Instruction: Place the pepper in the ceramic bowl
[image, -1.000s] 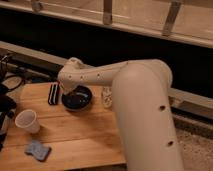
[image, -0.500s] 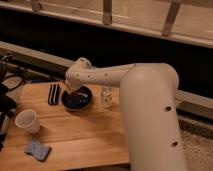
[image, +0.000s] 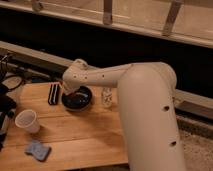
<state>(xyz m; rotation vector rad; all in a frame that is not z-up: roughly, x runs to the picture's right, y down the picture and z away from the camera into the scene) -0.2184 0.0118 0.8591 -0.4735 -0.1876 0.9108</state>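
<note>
The ceramic bowl (image: 81, 101) is round, dark and glossy, and sits at the back of the wooden table (image: 80, 135). My gripper (image: 70, 93) hangs from the white arm and reaches down over the bowl's left rim. A small reddish patch, the pepper (image: 75, 95), shows at the gripper's tip inside the bowl. I cannot tell whether it is held or lying in the bowl. The arm hides part of the bowl.
A small pale shaker bottle (image: 106, 96) stands just right of the bowl. A black flat object (image: 53, 93) lies to the bowl's left. A white paper cup (image: 27, 121) and a blue sponge (image: 38, 149) sit at the front left. Dark gear is at the left edge.
The arm's wrist has stayed in about the same place above the bowl. The gripper stays over the bowl's left side. Nothing else on the table has moved.
</note>
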